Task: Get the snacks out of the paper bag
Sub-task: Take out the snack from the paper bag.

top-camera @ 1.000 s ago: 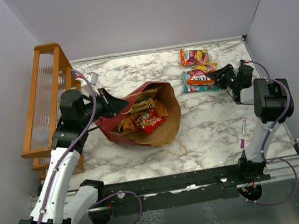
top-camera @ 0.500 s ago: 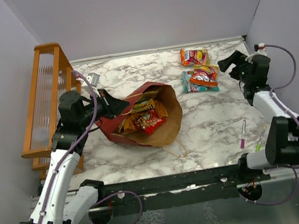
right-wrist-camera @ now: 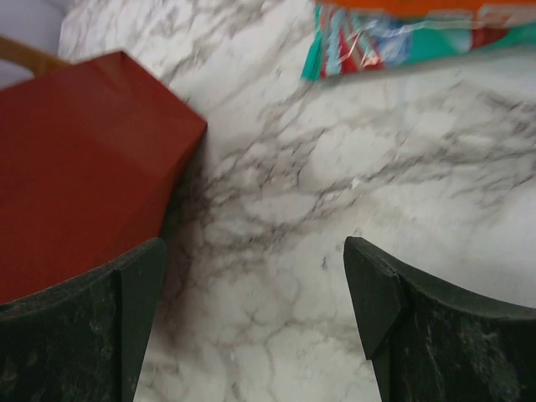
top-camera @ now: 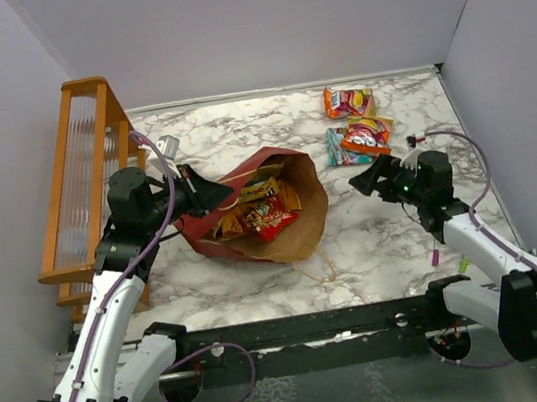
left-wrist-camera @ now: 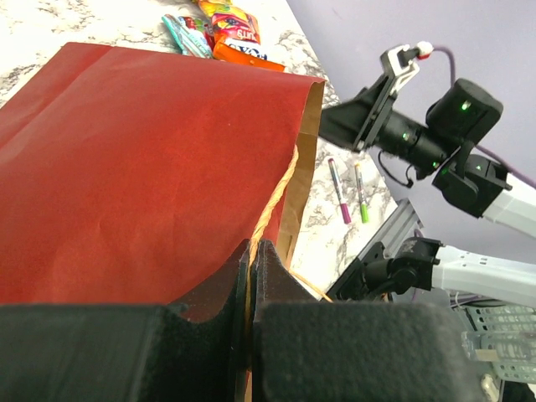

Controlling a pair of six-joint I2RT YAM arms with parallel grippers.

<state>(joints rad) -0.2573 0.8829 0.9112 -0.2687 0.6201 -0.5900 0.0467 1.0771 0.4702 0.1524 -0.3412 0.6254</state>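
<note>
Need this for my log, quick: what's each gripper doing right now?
Left gripper: shut on the twisted handle of the paper bag.
Right gripper: open, holding nothing.

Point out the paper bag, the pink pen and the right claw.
paper bag (left-wrist-camera: 151, 159): left wrist view, on its red outer side.
pink pen (left-wrist-camera: 339, 191): left wrist view, on the middle of its barrel.
right claw (right-wrist-camera: 253, 247): right wrist view, midway between its open fingertips.

The right gripper (top-camera: 361, 183) opened and swung from snacks (top-camera: 360, 137) toward paper bag (top-camera: 298, 229).
</note>
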